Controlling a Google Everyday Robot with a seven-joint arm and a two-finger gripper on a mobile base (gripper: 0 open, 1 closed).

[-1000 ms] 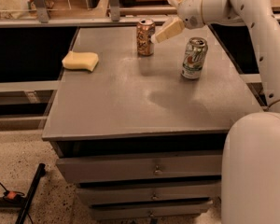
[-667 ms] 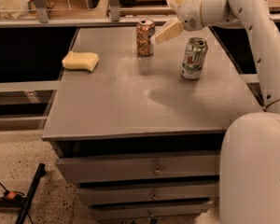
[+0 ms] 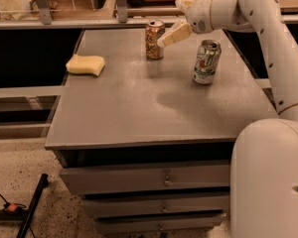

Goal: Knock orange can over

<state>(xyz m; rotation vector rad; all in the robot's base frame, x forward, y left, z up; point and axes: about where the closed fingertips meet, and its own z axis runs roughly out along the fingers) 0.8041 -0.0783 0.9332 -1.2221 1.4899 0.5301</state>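
At the grey table's (image 3: 139,108) far edge, the cream gripper (image 3: 174,33) hangs just right of the upright orange-brown aluminium can (image 3: 154,39). Its fingers are spread.

Orange can (image 3: 154,39) upright near table (image 3: 139,108) far edge; gripper (image 3: 168,36) just beside it, toward green-white can (image 3: 206,62).

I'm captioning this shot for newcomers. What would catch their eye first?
The robot's gripper hangs right beside the upright orange can near the far edge of the table. A green-and-white can stands toward the picture's right, and a yellow sponge lies toward its left.
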